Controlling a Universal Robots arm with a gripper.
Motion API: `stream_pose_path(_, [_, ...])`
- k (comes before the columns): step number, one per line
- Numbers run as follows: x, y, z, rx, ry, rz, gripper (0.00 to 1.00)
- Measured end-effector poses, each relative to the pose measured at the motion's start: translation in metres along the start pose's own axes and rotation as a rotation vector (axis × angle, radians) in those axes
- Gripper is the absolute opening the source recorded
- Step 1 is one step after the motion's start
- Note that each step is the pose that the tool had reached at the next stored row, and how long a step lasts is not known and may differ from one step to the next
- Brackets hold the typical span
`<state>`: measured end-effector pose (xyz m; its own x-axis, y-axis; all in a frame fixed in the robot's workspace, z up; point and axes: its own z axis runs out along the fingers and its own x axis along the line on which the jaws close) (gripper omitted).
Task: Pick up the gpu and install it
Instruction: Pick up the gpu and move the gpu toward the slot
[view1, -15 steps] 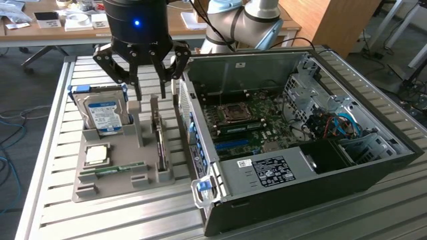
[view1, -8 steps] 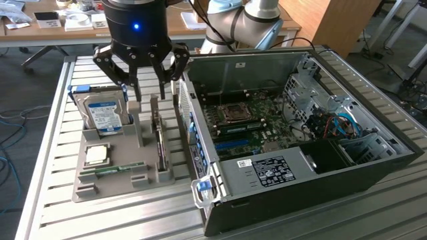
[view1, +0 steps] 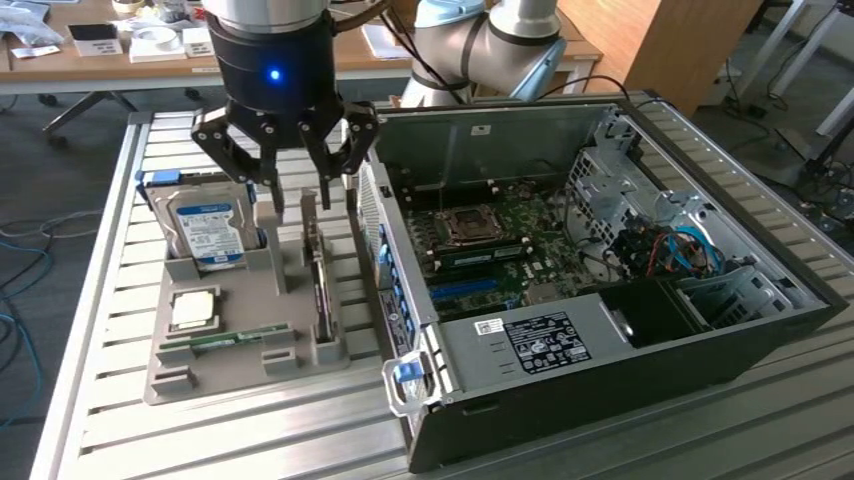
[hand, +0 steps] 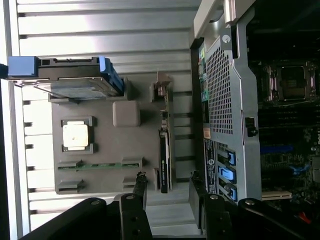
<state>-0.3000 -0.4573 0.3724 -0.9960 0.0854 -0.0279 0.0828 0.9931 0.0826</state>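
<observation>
Gpu (view1: 318, 275): thin card on edge in the tray (view1: 234, 375); likely light, stiff, fragile; take by top edge. My fingers (view1: 320, 160): partly open, empty, above it.

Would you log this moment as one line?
end effector: open, above gpu | gpu: on edge in tray, ungrasped | case: open
</observation>
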Motion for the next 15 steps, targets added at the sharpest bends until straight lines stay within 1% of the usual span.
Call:
stream_pose_path(4, [0.0002,-0.0004,0.0055,0.0000,-0.0001,0.003,0.47])
stream_pose_path(15, [0.0002,-0.0005,0.0061,-0.0001,-0.0002,0.003,0.47])
